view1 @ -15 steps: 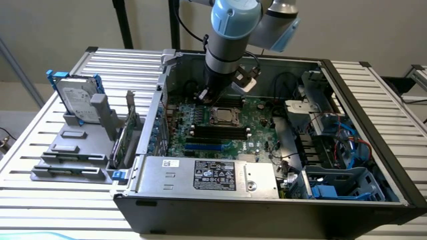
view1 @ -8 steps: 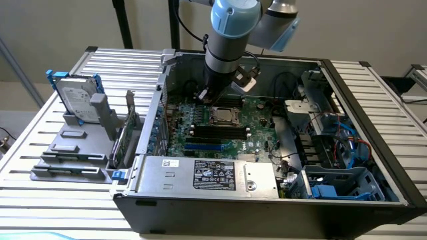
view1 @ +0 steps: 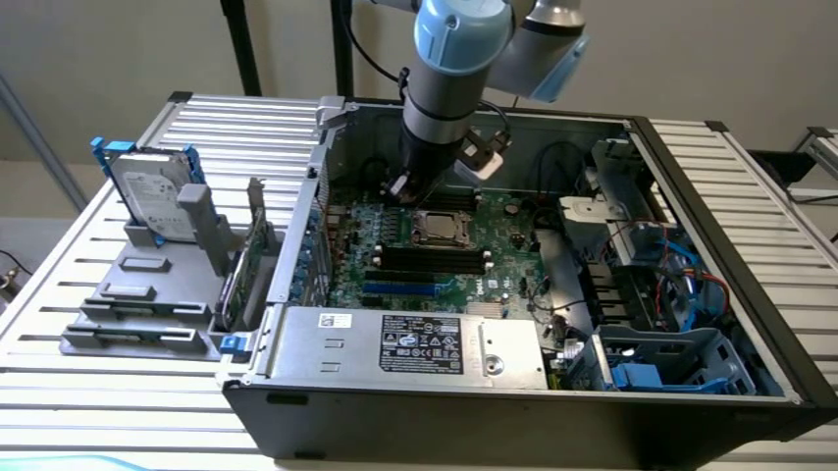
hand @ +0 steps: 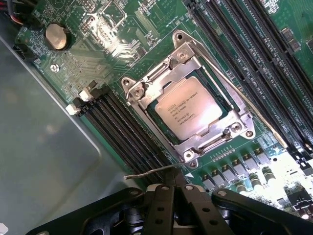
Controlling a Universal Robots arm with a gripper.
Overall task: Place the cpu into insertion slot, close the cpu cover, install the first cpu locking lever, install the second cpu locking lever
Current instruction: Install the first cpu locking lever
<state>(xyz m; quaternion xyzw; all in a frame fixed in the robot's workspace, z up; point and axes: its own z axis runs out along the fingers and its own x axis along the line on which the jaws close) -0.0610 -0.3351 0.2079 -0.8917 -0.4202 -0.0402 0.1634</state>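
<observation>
The small square silver-grey cpu [hand: 188, 108] is seated in the dark, silver-rimmed insertion slot [view1: 419, 238], and the thin silver metal cpu cover [hand: 215, 139] is laid down around it. The black gripper [view1: 399, 186] is closed, at eleven o'clock from the slot in the exterior view.

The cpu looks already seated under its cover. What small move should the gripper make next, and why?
Probably press the thin lever wire down beside the insertion slot to latch it. The cpu lies in that slot, the cpu cover is closed over it, and the shut gripper sits right at the wire, whose free end sticks out, apparently unlatched.
</observation>
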